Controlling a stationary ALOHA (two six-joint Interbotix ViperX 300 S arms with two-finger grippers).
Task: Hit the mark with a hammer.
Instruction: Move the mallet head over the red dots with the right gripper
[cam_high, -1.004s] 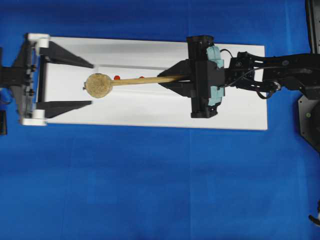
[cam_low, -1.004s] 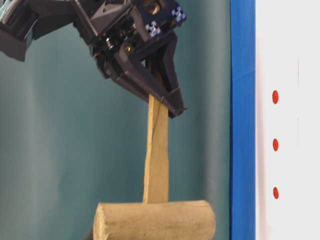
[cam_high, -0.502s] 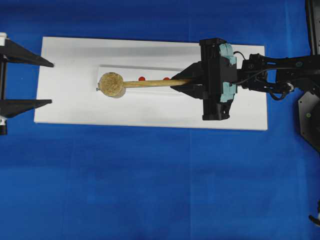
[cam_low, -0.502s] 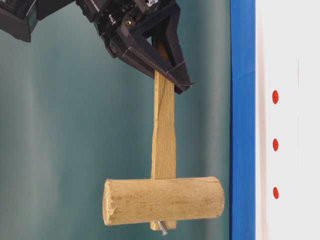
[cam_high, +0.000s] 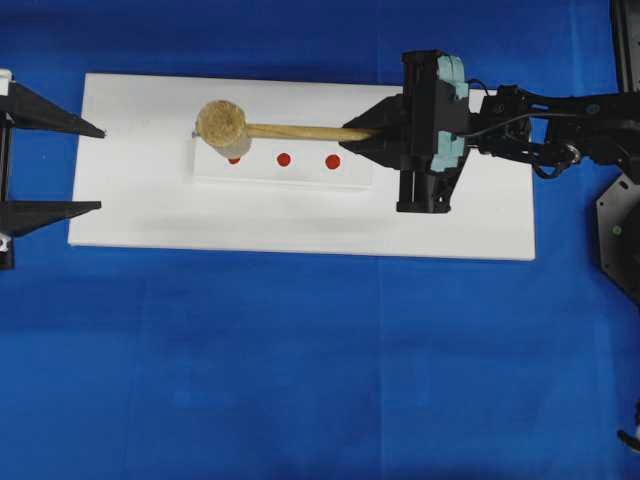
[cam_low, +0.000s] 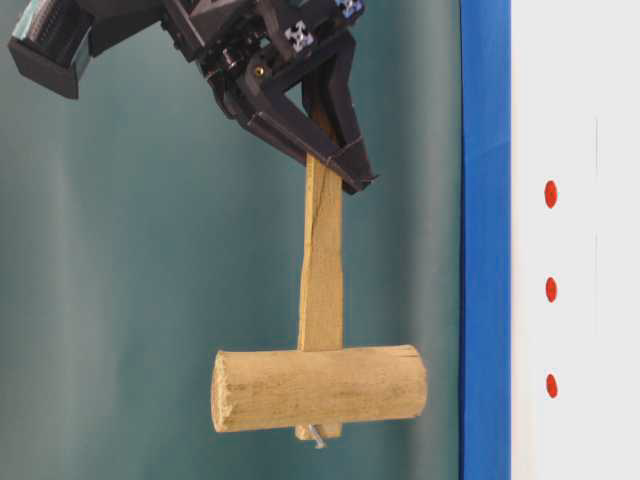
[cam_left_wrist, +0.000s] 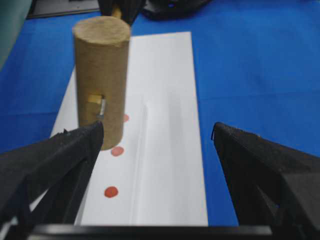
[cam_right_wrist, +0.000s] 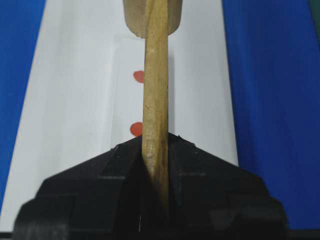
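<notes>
R gripper: clamped on hammer handle.
Hammer head: shifted off strip centre toward board's far edge, partly over one end dot.
Mark: now uncovered.
L gripper: spread wide, held nothing.

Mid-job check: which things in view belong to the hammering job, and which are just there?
Part of the job:
- hammer, clamped by its handle in the right pincer
- the mark, the middle red dot on the raised strip

Just there:
- outer red dots
- white board
- blue cloth
- left pincer, open and empty
</notes>
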